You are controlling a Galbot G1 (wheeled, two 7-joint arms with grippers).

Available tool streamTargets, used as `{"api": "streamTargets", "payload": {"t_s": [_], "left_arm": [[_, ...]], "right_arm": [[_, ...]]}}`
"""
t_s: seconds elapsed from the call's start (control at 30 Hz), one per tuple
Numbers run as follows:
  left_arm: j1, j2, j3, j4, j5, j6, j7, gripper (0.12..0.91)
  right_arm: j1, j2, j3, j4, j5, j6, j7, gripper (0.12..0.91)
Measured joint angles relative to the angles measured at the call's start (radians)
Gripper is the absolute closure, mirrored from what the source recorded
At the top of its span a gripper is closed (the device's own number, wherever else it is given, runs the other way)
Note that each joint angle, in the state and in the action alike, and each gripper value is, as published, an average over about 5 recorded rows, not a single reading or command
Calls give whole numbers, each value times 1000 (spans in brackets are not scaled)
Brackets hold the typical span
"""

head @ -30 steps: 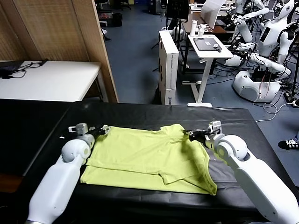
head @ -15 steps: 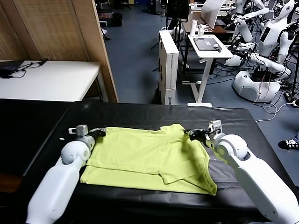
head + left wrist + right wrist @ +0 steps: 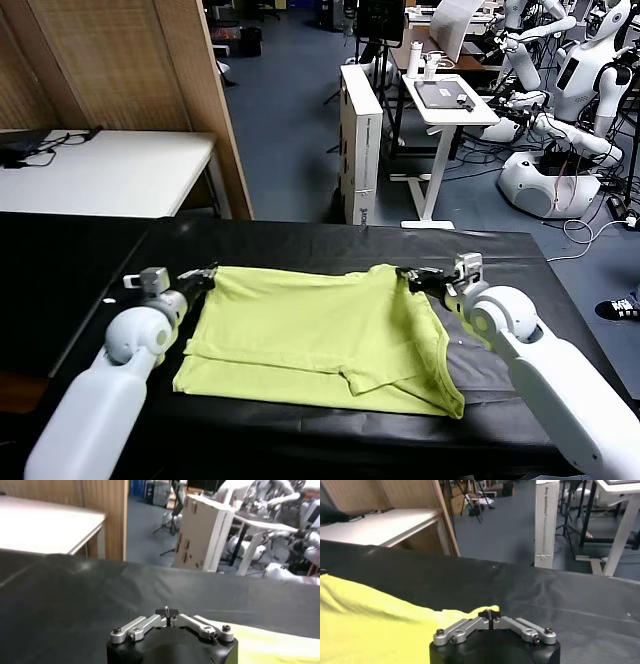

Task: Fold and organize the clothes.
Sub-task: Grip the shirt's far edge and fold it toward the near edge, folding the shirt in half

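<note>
- Head view: the lime T-shirt [image 3: 320,335] lies partly folded on the black table [image 3: 90,270]. The left gripper [image 3: 205,274] pinches its far corner on that side; the right gripper [image 3: 412,277] pinches the far edge opposite, fabric bunched at its tips.
- Left wrist view: the left gripper's fingers [image 3: 167,613] are pressed together, shirt just beside them.
- Right wrist view: fingers clamped, cloth under the tips.
- Thin, limp fabric: it will likely sag and wrinkle, so corners and hems look like the best holds.

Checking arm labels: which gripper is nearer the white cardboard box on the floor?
Right. The right gripper is nearly below the box; the left gripper sits farther left.
</note>
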Motion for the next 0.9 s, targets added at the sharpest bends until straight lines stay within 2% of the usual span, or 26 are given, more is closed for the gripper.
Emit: {"api": "streamTargets", "payload": {"t_s": [0.23,0.47,0.9], "left_arm": [[111,24,-66,-126,-3,5,-8,883],[236,34,-118,-200,18,8,5,883],[434,8,-191,-243,77,-12,30,883]], "right_arm": [[-149,-75,77,125,2,-26,6,885],[-302,-138,109,221,-8,-55,30,885],[-403,-147,85,258,-34,-69,44,885]]}}
